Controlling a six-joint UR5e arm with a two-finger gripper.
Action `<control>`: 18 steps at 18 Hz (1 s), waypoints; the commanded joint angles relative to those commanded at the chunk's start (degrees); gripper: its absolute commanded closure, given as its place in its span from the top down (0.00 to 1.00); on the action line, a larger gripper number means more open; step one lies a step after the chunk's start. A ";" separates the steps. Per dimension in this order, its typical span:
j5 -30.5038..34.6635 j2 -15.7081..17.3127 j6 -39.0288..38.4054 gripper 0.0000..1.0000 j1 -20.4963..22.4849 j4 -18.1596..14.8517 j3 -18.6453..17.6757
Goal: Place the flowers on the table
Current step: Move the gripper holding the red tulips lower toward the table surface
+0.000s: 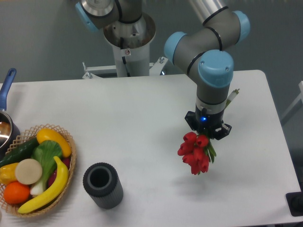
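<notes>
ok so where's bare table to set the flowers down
Bare table runs wide between the wicker basket and the flowers, and in front below the blooms, right of the dark cylinder. The front left corner is crowded: basket, cylinder, pot.

I get even, soft overhead light on the table point(142, 118), bright without glare, a faint blurred shadow just below the flowers point(195, 153), and mild softness toward the frame edges around it.
</notes>
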 joint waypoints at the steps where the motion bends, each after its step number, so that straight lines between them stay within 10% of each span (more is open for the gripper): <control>1: 0.09 -0.70 -0.09 0.12 -0.35 0.18 0.00; 13: -0.26 -2.03 -0.44 0.30 -2.29 2.46 -4.57; 15: -0.61 -2.38 -0.44 0.43 -2.37 3.34 -4.66; 18: -0.70 -2.55 -0.44 1.00 -2.37 3.95 -5.45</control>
